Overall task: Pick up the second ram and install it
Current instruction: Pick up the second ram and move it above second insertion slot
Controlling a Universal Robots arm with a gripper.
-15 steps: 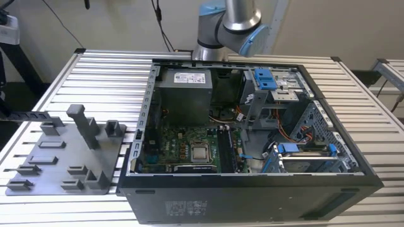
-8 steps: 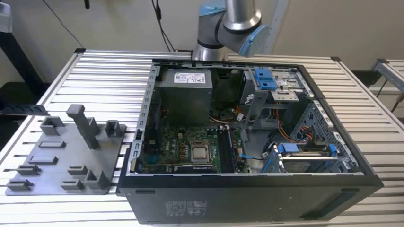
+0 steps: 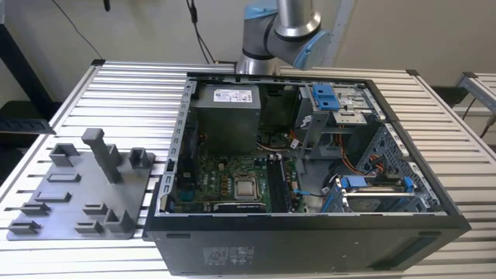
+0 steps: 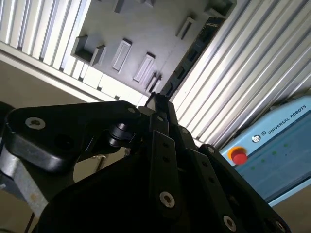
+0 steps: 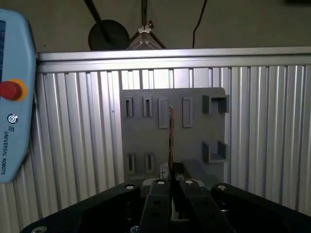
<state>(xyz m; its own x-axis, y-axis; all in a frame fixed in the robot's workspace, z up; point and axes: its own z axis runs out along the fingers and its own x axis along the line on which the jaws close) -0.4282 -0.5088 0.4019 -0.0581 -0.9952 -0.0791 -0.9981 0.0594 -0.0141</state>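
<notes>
You are viewing the tool (image 4: 156, 99) pinching the second ram (image 4: 195, 47) above the grey tray (image 4: 141, 24); fingers are hiding its gripped end.

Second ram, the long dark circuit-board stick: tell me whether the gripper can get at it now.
Probably yes: the long, narrow dark circuit-board stick looks pinched at one end between the black gripper's closed tips, above the grey plastic holder tray, with nothing in the way.

Exterior view: high, angled down on open computer case (image 3: 310, 247), grey tray (image 3: 64, 218) at the exterior view's left. Both wrist views: close behind gripper (image 5: 170, 171), sighted past the clamped second ram (image 5: 170, 128) to the far-off tray; second wrist view oblique. Shared: tray, slatted table (image 3: 132, 87).
</notes>
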